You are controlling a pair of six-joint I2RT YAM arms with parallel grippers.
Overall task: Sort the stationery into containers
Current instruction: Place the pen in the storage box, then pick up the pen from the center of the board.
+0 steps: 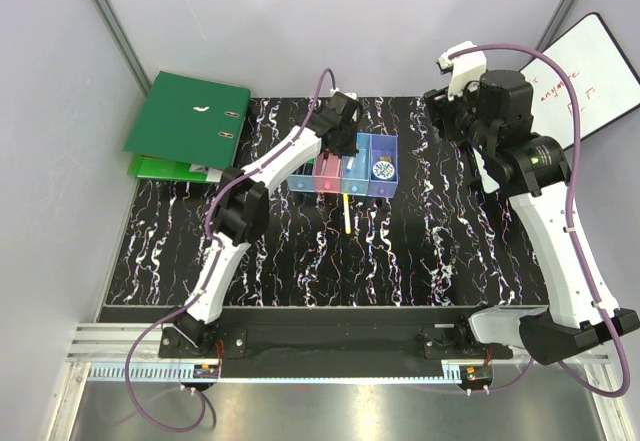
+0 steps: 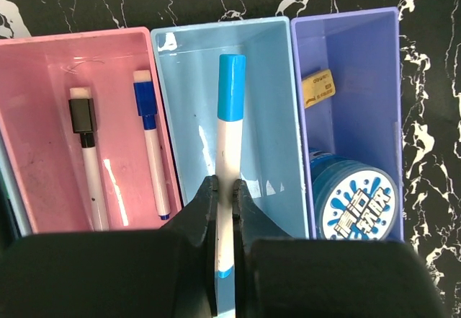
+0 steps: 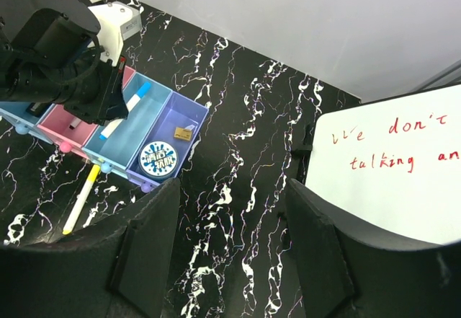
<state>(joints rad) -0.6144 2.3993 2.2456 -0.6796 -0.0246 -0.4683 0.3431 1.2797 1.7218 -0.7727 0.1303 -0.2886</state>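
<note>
My left gripper (image 2: 225, 188) is shut on a white marker with a blue cap (image 2: 230, 116), held over the second light blue bin (image 2: 277, 116) of the row of containers (image 1: 345, 176). The pink bin (image 2: 43, 138) holds a black-capped marker (image 2: 85, 145) and a blue-capped marker (image 2: 148, 138). The violet bin (image 2: 360, 58) holds a round blue-white disc (image 2: 356, 202) and a small tan block (image 2: 318, 87). A yellow-and-white pen (image 1: 347, 213) lies on the table just in front of the bins. My right gripper (image 3: 230, 246) is open and empty, high at the back right.
A large green ring binder (image 1: 188, 121) lies at the back left. A whiteboard with red writing (image 1: 585, 81) leans at the back right, close to my right arm. The table is black marble-patterned, with walls on three sides.
</note>
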